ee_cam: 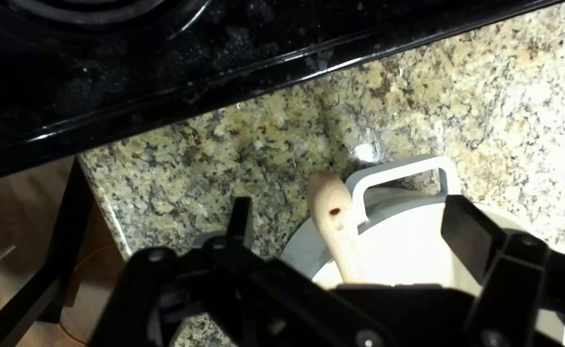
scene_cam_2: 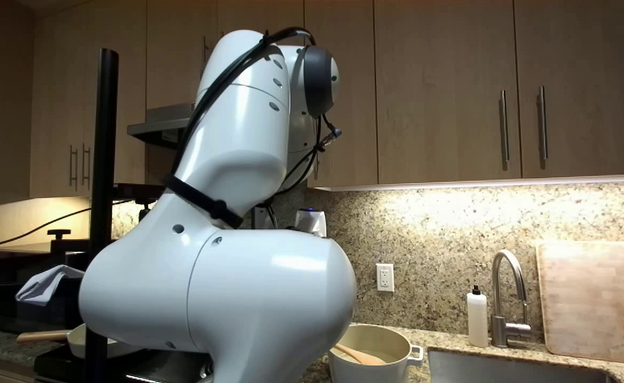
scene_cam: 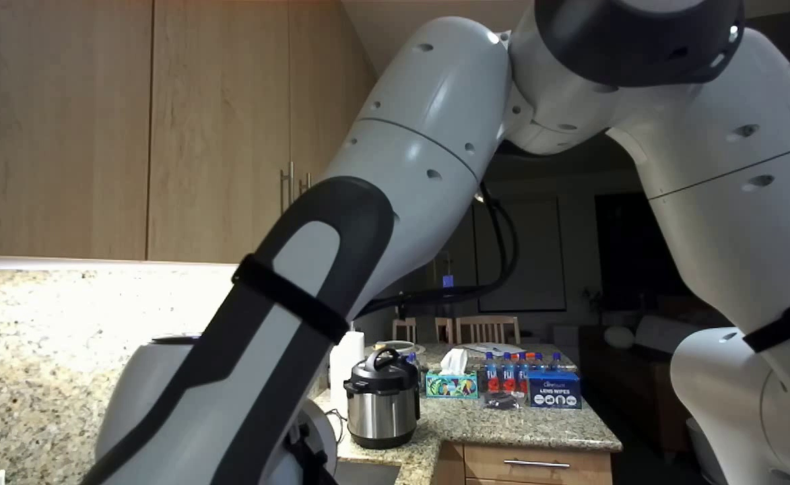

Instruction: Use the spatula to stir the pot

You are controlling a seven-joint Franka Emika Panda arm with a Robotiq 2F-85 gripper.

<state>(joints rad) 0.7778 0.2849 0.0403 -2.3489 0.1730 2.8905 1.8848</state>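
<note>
Wooden spatula lies across rim of cream pot, head inside, handle poking out. My jaws apart, nothing gripped; in wrist view handle sits between them, long axis crosswise to closing line. I'd lower, then close; height gap unclear.

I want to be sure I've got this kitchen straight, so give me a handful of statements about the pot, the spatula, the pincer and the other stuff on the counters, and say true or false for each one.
The wooden spatula rests in the pot. True.
The pot stands on the stove. False: it stands on the granite counter beside it.
The pincer is open. True.
The white bottle lies on its side. False: it stands upright next to the faucet.
The pressure cooker has its lid off. False: the lid is on.
A tissue sticks up out of the tissue box. True.
</note>
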